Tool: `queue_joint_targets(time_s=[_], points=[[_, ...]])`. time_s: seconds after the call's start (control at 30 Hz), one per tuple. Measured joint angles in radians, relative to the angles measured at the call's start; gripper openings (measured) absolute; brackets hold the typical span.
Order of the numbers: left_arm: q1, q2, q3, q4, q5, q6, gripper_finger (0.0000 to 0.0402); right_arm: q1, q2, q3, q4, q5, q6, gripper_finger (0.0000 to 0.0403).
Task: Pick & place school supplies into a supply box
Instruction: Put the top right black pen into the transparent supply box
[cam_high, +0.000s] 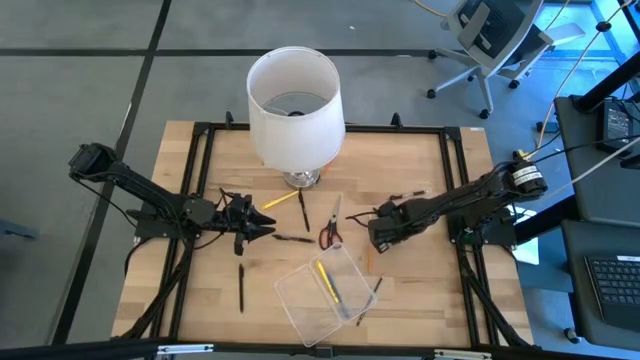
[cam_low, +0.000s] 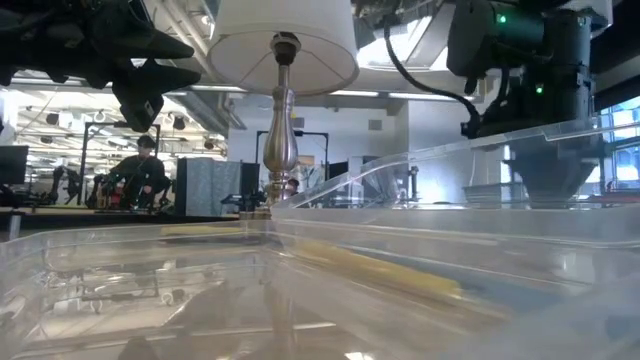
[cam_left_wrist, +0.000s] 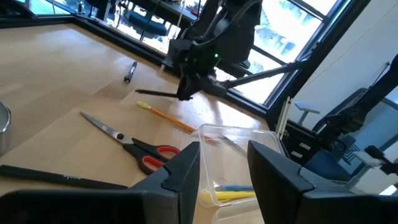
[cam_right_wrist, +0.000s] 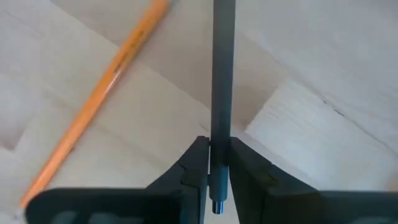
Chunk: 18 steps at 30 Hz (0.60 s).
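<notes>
Tabletop lamp (cam_high: 294, 105) behind scissors (cam_high: 330, 230)

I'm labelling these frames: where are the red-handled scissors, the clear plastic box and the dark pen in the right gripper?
Red-handled metal scissors (cam_left_wrist: 134, 145): left wrist view, pivot.
Clear plastic supply box (cam_high: 300, 305): high view, bare floor.
Dark grey pen (cam_right_wrist: 222, 74): right wrist view, barrel.

We see a pale, matt wooden surface (cam_high: 420, 290) with visible grain, a clear glossy plastic supply box (cam_high: 300, 300), scissors (cam_high: 331, 226) with bright metal blades and red plastic handles, a lamp with a polished metal stem (cam_low: 282, 140) and smooth white shade (cam_high: 294, 110), and an orange pencil (cam_right_wrist: 99, 93) with a slight sheen
</notes>
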<state>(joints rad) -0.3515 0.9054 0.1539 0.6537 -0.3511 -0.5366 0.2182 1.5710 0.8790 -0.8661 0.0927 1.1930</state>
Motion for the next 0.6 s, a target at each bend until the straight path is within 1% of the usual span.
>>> queue_joint_targets(time_s=[0.2,0.4,0.53,0.6], points=[[0.0,0.0,0.0,0.0,-0.005,0.0,0.0127,0.022,-0.029,0.136,-0.014,-0.022,-0.071,0.0057],[0.0,0.0,0.0,0.0,-0.006,0.0,0.0127,0.063,-0.029,0.333,-0.006,-0.014,-0.046,0.0057],[0.0,0.0,0.0,0.0,-0.006,0.0,0.0127,0.11,-0.03,0.417,0.044,-0.004,-0.021,0.0057],[0.0,0.0,0.0,0.0,-0.006,0.0,0.0128,0.138,-0.021,0.431,0.106,0.028,-0.01,0.0056]])
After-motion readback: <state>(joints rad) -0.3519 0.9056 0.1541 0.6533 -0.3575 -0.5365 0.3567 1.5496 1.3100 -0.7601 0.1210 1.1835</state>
